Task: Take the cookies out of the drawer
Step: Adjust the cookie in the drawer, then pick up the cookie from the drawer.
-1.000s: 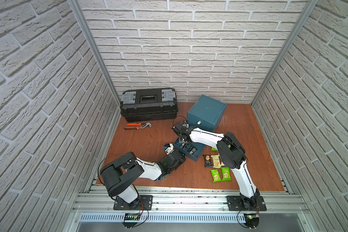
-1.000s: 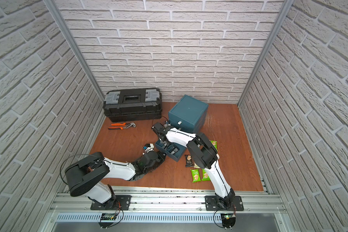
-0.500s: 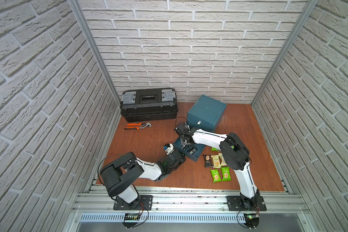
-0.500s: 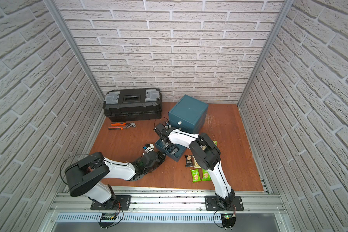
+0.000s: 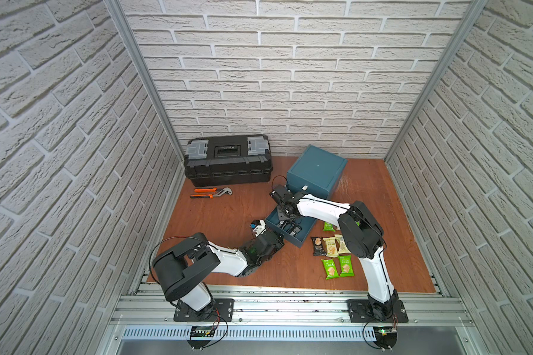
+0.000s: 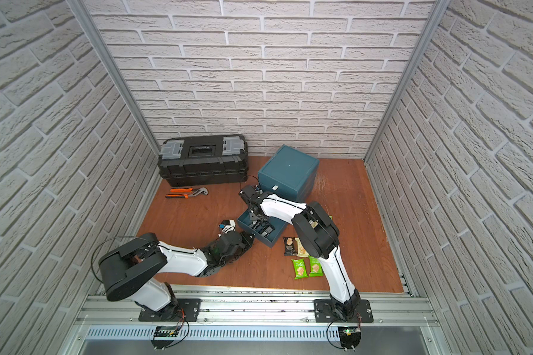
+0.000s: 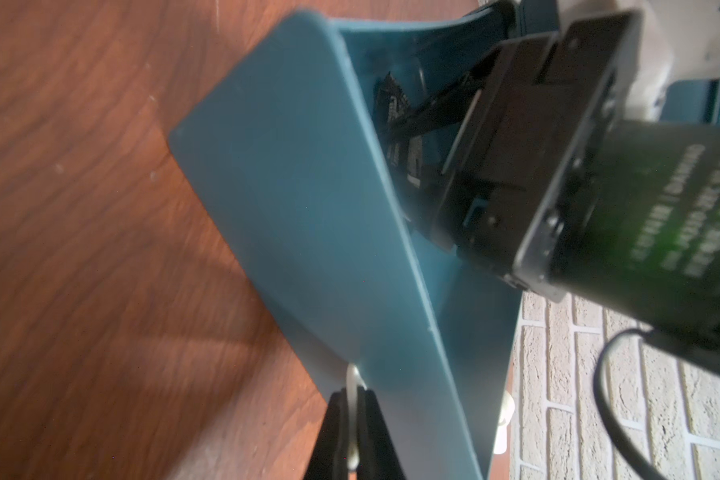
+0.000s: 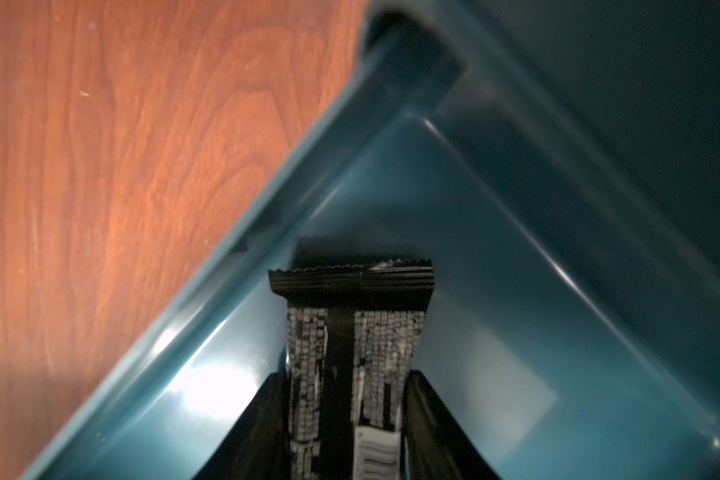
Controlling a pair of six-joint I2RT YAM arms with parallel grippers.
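Observation:
The teal drawer [image 5: 299, 241] stands pulled out of the teal cabinet [image 5: 316, 172] onto the floor. My right gripper [image 8: 346, 415] reaches down into the drawer [image 8: 454, 249] and is closing on a black cookie packet [image 8: 350, 332], which stands on end between the fingers. In both top views the right gripper [image 5: 285, 226] [image 6: 259, 226] hangs over the drawer's inside. My left gripper [image 7: 352, 419] is shut on the drawer's pale handle [image 7: 352, 382] at the drawer front [image 7: 308, 187]. Several cookies lie on the floor right of the drawer: black [image 5: 318, 246], cream [image 5: 331, 246] and green [image 5: 330, 268].
A black toolbox [image 5: 228, 159] stands against the back wall, with orange-handled pliers [image 5: 211, 193] in front of it. Brick walls close in on both sides. The right arm's elbow [image 5: 360, 230] hangs over the cookies on the floor.
My right wrist has shifted slightly to the right over the drawer. The left arm and the drawer have not moved.

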